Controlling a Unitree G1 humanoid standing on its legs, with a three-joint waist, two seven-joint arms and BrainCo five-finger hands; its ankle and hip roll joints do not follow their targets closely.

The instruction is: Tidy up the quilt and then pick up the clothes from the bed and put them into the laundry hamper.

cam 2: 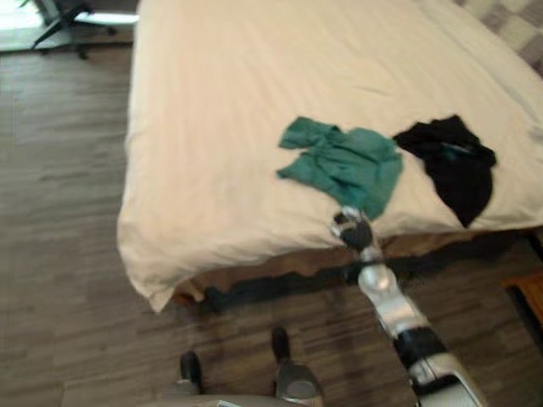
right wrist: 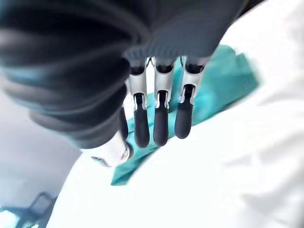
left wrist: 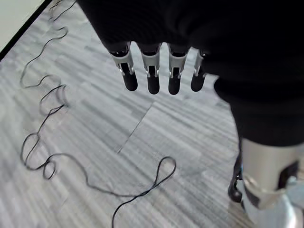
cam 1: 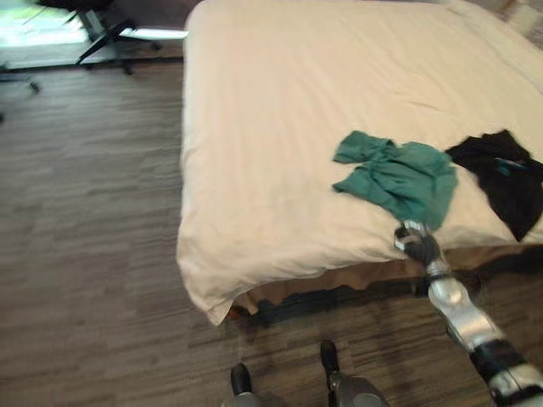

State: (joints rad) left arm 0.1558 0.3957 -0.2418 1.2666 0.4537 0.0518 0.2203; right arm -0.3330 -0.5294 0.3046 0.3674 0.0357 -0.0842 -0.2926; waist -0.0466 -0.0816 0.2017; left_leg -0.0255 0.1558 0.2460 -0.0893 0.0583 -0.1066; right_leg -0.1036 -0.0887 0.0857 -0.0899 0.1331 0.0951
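A crumpled teal-green cloth garment (cam 1: 397, 176) lies on the near right part of a wide bed, on top of a smooth cream quilt (cam 1: 280, 127) that covers the mattress and hangs over the near edge and corner in soft folds. Just beside it, to the right, lies a rumpled black cloth garment (cam 1: 505, 178); the two are near each other but whether they touch cannot be told.

The right hand (cam 2: 352, 227) reaches up from the lower right to the bed's near edge, at the lower hem of the teal-green garment. In the right wrist view its silver, dark-tipped fingers (right wrist: 159, 124) are straight and side by side, pointing at the teal cloth, relaxed and holding nothing.

The left hand (left wrist: 152, 66) hangs over the floor, its fingers straight and spread slightly, holding nothing.

Below the quilt's edge a strip of tan bed base (cam 1: 339, 284) shows. The floor (cam 1: 85, 254) is grey-brown wood-look planking. At the far left, beyond the bed, stands a dark wheeled office chair.
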